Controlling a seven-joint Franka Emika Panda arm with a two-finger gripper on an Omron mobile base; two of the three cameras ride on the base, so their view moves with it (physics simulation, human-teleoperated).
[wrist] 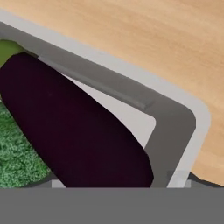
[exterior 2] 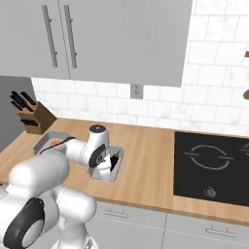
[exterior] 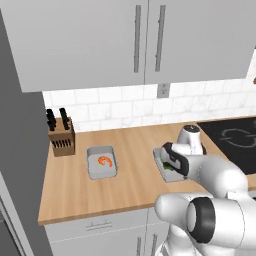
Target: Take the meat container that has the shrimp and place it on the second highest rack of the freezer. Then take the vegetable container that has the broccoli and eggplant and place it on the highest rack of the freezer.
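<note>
End effector: the white arm's two-finger end effector [exterior 2: 108, 168] was lowered over the grey rectangular vegetable container [exterior 2: 116, 168] on the counter; whether its jaws were spread or pinching the rim could not be told.
Vegetable container: it sat on the wooden counter [exterior: 130, 185] left of the black cooktop [exterior 2: 214, 165], holding the glossy dark purple eggplant [wrist: 74, 131] with the bumpy green broccoli [wrist: 19, 151] touching it on one side.
Container corner: in the hand view, a light grey rim corner [wrist: 192, 127] lay against the wood.
Meat container: the grey tray [exterior: 102, 162] with the small curled orange shrimp [exterior: 104, 161] stood on the counter, well apart from the vegetable container, near the wooden knife block [exterior: 61, 135].
Freezer: a tall grey side panel [exterior: 20, 170] showed at the left edge of the left base view.
Writing: none readable.
</note>
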